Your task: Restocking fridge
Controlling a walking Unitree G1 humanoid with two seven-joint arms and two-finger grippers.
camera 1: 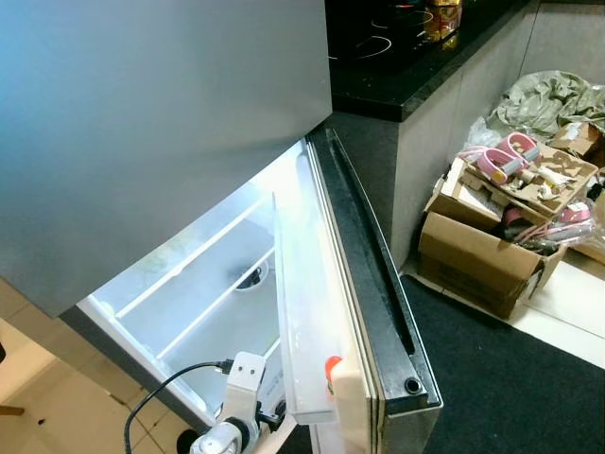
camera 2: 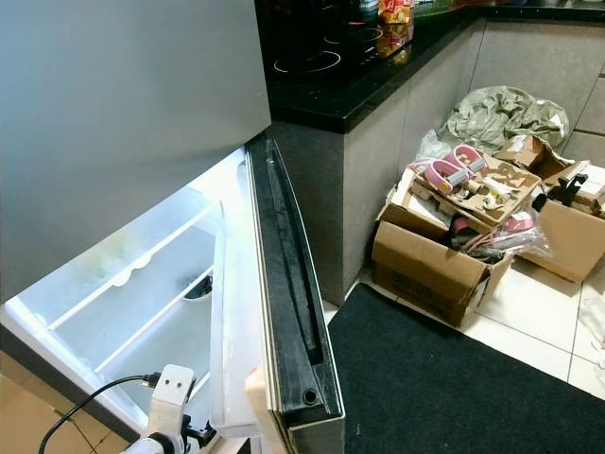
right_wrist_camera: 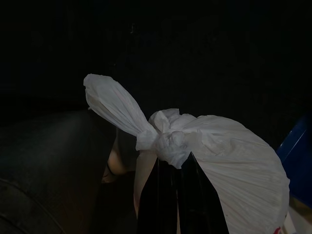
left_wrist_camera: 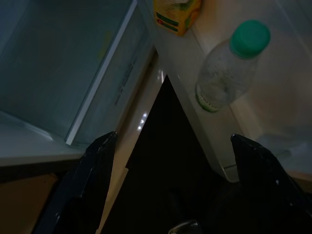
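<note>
Left eye view: fridge (camera 1: 161, 123) with the lower door (camera 1: 373, 284) swung wide open, lit interior with white shelves (camera 1: 203, 284) visible below the closed grey upper door. Door's black top edge runs diagonally toward the camera. Left arm (camera 1: 236, 407) sits low at the bottom edge of the fridge opening, black cable looped off it.

Left wrist view: left gripper (left_wrist_camera: 170, 161) has its fingers (left_wrist_camera: 97, 165) spread wide apart, nothing between them. It points at the door shelf (left_wrist_camera: 204, 126), where a clear bottle with a green cap (left_wrist_camera: 229, 68) stands beside a yellow carton (left_wrist_camera: 175, 14). Bottle and carton are near each other, not touching. Glass shelf edge of the fridge interior on the other side.

Right wrist view: dark. Right gripper (right_wrist_camera: 173, 168) has its fingers together, clamped on a white plastic bag (right_wrist_camera: 219, 161) just under the knot. Bag hangs round the fingers, tied ears sticking up. Blue thing at the frame edge, can't tell what.

Right eye view: black counter with hob (camera 2: 326, 57) right of the fridge, dark mat (camera 2: 454, 388) on the floor, open cardboard boxes (camera 2: 444, 246) full of clutter against the counter base, pink sandals (camera 2: 449, 170) on top, crumpled grey-green sheet (camera 2: 501, 113) behind.
</note>
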